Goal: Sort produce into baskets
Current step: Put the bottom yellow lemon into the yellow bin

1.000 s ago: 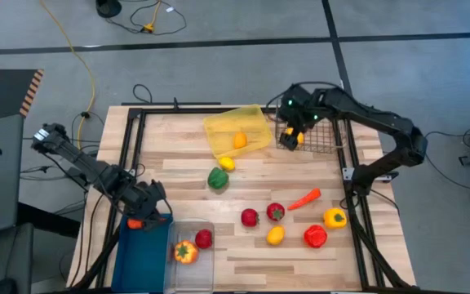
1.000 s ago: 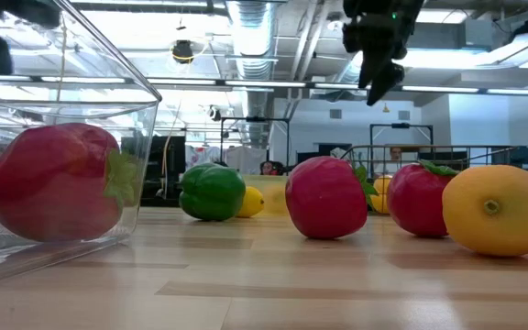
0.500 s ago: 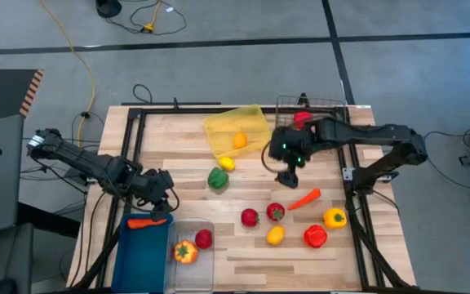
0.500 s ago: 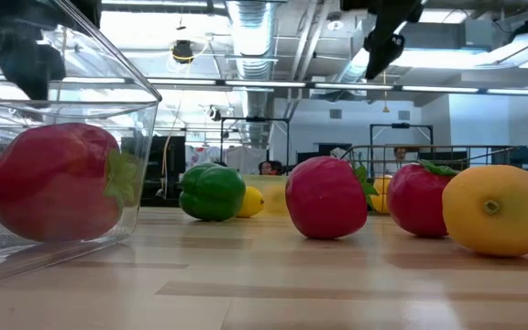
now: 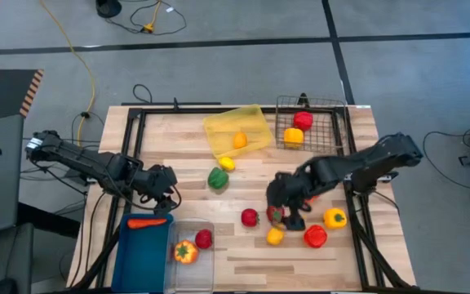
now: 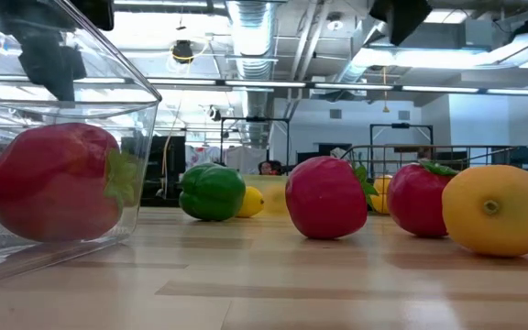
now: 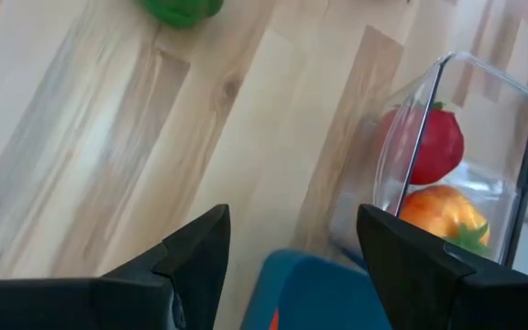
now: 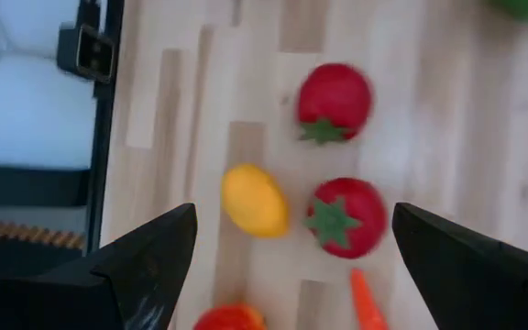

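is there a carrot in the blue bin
Yes, in the high view an orange carrot lies at the far end of the blue bin.

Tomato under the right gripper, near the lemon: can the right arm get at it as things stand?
Probably yes. The right gripper hangs open above the tomato, nothing lying over it. The lemon and carrot sit close beside it, so the fingers may nudge them.

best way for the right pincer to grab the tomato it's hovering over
Probably from straight above, fingers closing across the round body of the tomato rather than its green star-shaped calyx, which faces up. The open right pincer is still well above it. The lemon and carrot tip lie close, so keep the fingers off those sides.
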Available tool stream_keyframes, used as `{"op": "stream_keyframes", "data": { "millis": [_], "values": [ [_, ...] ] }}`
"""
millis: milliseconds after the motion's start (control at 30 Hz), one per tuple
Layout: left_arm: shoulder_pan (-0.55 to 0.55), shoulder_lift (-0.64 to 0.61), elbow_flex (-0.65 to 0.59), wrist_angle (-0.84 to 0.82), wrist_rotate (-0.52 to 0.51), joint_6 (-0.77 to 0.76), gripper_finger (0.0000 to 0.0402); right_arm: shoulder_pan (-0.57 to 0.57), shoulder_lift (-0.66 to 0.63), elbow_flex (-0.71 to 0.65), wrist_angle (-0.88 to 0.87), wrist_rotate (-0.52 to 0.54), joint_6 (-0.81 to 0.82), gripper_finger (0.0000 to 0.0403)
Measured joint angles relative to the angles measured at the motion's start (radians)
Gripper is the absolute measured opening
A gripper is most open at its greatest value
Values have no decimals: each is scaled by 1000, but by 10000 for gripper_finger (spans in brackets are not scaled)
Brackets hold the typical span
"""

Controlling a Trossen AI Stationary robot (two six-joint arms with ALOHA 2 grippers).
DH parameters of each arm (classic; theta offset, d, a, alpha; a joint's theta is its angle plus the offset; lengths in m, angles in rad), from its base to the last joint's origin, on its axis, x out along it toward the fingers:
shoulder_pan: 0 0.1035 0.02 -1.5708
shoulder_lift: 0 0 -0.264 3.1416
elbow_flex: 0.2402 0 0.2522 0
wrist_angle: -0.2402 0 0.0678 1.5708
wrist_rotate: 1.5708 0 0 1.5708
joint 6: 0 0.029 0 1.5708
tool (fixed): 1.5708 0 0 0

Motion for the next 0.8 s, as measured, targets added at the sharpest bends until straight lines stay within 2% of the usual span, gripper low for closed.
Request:
{"op": "stream_keyframes", "data": {
  "millis": [367,667,800],
  "values": [
    [21,3,0,28,-8,1,226,149,240,0,63,0,-5,393],
    [20,3,0,28,-10,1,226,174,383,0,63,4,-102,393],
    [20,3,0,28,-10,1,226,172,420,0,62,52,-125,393]
  ]
}}
